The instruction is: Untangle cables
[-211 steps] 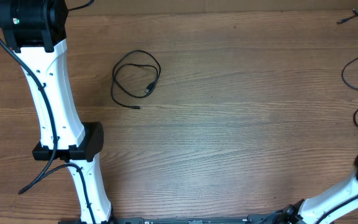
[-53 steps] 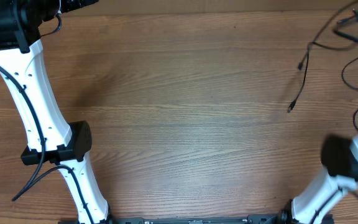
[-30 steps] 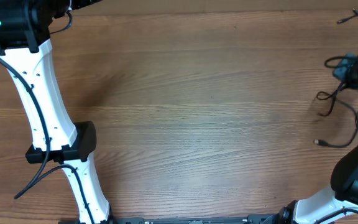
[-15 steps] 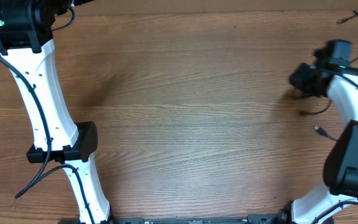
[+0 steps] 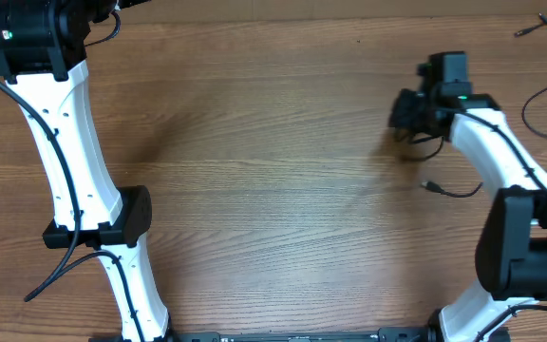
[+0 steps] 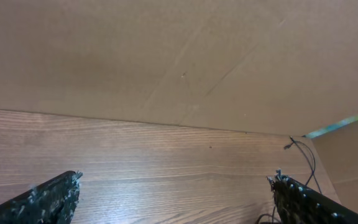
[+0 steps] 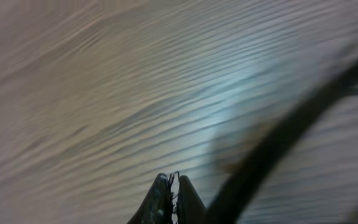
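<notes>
Right claw (image 7: 173, 180) pinched on cable (image 7: 278, 142), black blurred diagonal — wood table (image 7: 73, 93) behind

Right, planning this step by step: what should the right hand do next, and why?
Probably move left a little toward the middle of the table, then lower and open: the right hand is shut on a cable whose loose end lies near the other cables at the right edge.
</notes>
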`<state>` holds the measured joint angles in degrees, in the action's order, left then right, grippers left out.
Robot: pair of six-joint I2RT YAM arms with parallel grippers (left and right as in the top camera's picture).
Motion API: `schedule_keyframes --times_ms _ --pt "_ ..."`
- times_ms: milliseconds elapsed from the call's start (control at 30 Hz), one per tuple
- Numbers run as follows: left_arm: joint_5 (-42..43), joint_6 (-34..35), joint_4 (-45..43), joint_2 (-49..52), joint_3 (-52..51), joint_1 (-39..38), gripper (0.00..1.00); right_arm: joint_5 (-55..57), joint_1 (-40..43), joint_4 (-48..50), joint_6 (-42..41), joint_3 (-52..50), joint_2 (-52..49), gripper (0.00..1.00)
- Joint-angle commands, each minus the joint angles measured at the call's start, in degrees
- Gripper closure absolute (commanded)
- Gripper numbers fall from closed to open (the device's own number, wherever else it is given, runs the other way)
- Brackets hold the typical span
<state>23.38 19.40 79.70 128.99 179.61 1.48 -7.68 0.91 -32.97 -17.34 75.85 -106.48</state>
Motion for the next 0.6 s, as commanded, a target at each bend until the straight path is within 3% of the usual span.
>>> schedule_keyframes --times_ms 0,167,367,400,433,500,567 --pt "0.7 0.3 0.2 -1.7 0.4 -0.4 0.0 3.6 7.4 0.9 -0.7 1.7 0.1 0.96" --pt "0.7 0.3 0.2 -1.7 0.4 -0.4 0.0 3.5 14.0 2.3 -0.5 1.7 0.0 0.96" --pt "0.7 0.3 0.2 -1.7 0.4 -0.4 0.0 3.6 14.9 3.6 -0.2 1.7 0.0 0.93" --pt "0.7 0.3 0.2 -1.7 0.4 -0.4 0.0 3.7 14.9 3.9 -0.2 1.7 0.0 0.84" --pt "0.7 0.3 0.2 -1.7 0.4 -0.4 0.0 3.7 14.9 4.3 -0.3 1.7 0.0 0.44" --pt "0.7 0.3 0.2 -1.7 0.4 -0.4 0.0 3.8 14.9 5.0 -0.2 1.7 0.0 0.0" --pt "0.7 0.3 0.2 -1.7 0.4 -0.4 0.01 3.8 14.9 5.7 -0.2 1.7 0.0 0.0"
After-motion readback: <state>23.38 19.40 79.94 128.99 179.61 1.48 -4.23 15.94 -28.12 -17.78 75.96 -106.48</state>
